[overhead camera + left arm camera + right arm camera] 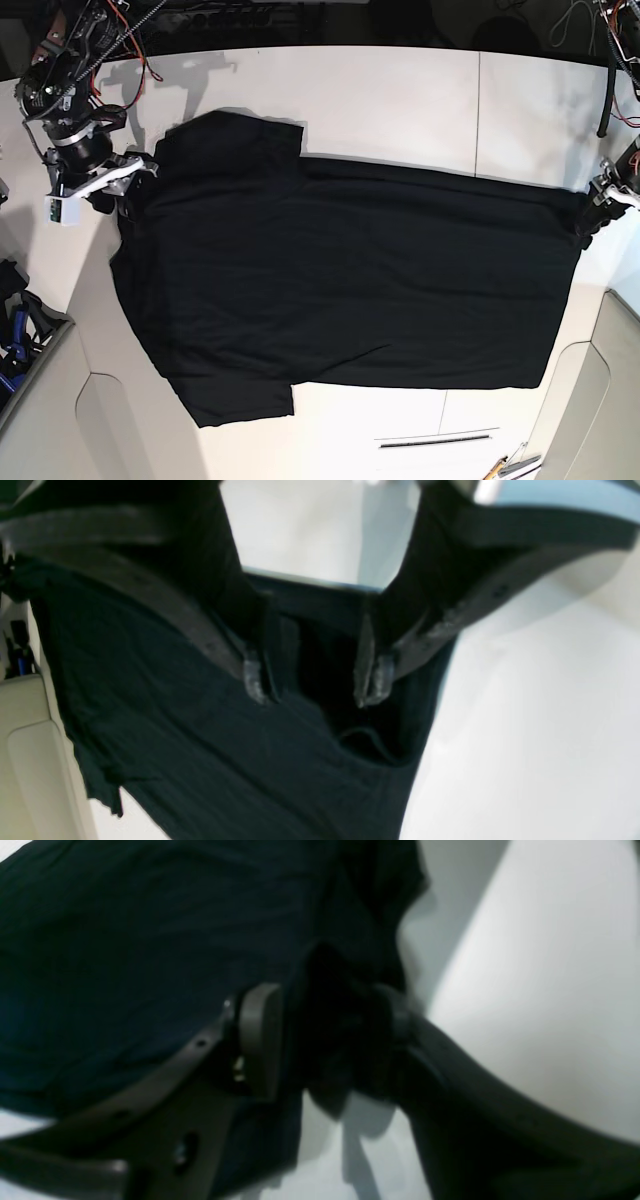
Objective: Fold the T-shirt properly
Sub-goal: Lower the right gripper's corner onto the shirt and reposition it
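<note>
T-shirt [340, 290] lies spread plain-side up across the white table [400, 90], collar end toward the right arm, hem end toward the left. Right gripper [320, 1040] is part open over the black cloth, not yet closed on it, at that edge. Left gripper [315, 680]: fingertips [255, 680] sit apart with dark fabric between and behind them, so I can't tell if it has any bite on the hem corner. My worry is that you lift with only one side actually held: the shirt would swing, drag and crumple instead of folding flat. The right side's grab, once made, may be thick too, with several layers, so the fold line could come out crooked. Both sleeves [240, 400] stick out untucked and may flop under the body. Around you: cable bundles [100, 40] by the right arm, pens [510, 465] at the near table edge, cream panels [60, 420] at both near corners. Nothing sits on the shirt itself.
</note>
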`<state>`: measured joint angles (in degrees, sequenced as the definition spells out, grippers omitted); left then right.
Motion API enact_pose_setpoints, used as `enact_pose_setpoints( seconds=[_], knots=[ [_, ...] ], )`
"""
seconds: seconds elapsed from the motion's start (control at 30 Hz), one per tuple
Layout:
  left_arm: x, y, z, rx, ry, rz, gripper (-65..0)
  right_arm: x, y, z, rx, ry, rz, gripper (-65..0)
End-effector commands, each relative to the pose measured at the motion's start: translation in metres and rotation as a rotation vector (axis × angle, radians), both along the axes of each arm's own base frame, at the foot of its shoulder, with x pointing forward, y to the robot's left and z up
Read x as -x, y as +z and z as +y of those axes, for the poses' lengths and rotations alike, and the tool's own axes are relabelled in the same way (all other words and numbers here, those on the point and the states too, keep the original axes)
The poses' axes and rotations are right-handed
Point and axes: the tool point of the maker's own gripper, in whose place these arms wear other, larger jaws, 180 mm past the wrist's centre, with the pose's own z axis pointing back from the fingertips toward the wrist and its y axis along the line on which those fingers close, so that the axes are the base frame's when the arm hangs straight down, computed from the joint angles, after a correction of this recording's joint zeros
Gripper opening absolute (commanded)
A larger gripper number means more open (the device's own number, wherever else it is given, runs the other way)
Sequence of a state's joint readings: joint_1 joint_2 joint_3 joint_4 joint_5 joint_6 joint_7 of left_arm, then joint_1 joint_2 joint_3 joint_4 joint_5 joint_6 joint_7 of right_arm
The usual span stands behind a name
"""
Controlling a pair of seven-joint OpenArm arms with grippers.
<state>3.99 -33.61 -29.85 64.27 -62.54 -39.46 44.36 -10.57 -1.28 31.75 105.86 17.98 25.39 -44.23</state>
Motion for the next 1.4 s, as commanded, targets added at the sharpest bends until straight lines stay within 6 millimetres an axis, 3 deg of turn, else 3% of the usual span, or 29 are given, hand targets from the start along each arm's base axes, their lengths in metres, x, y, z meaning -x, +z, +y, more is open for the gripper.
enact_pose_setpoints(
  seconds=[0.0,0.13,0.37,0.63,0.73,0.83,0.97,1.13,1.37],
  knots=[
    [-0.008,0.019,0.008,-0.019,0.001,-0.054,-37.8,-0.001,0.014,0.000,-0.004,0.006,-0.051,-37.8],
    [-0.006,0.018,0.009,-0.020,0.001,-0.048,-37.8,0.022,0.009,0.009,-0.055,0.018,-0.023,-37.8],
    [-0.004,0.016,0.008,-0.019,0.000,-0.042,-37.8,0.074,-0.024,0.024,-0.122,0.007,0.125,-37.8],
    [-0.004,0.014,0.005,-0.007,0.002,-0.046,-37.8,0.082,-0.057,0.028,-0.200,-0.030,0.182,-37.8],
    [-0.004,0.012,0.002,0.002,0.003,-0.045,-37.8,0.080,-0.070,0.040,-0.298,-0.035,0.191,-37.8],
    [-0.004,0.008,-0.003,0.016,0.004,-0.044,-37.8,0.075,-0.065,0.058,-0.369,0.021,0.156,-41.3],
    [0.000,0.001,-0.009,0.035,0.003,-0.031,-37.8,0.071,-0.057,0.071,-0.431,0.060,0.131,-65.0],
    [0.001,0.000,-0.010,0.036,0.003,-0.028,-37.8,0.045,-0.042,0.071,-0.441,0.073,0.063,-65.0],
    [0.001,0.000,-0.010,0.036,0.003,-0.028,-37.8,-0.013,0.001,0.075,-0.452,0.125,-0.110,-65.0]
  ],
)
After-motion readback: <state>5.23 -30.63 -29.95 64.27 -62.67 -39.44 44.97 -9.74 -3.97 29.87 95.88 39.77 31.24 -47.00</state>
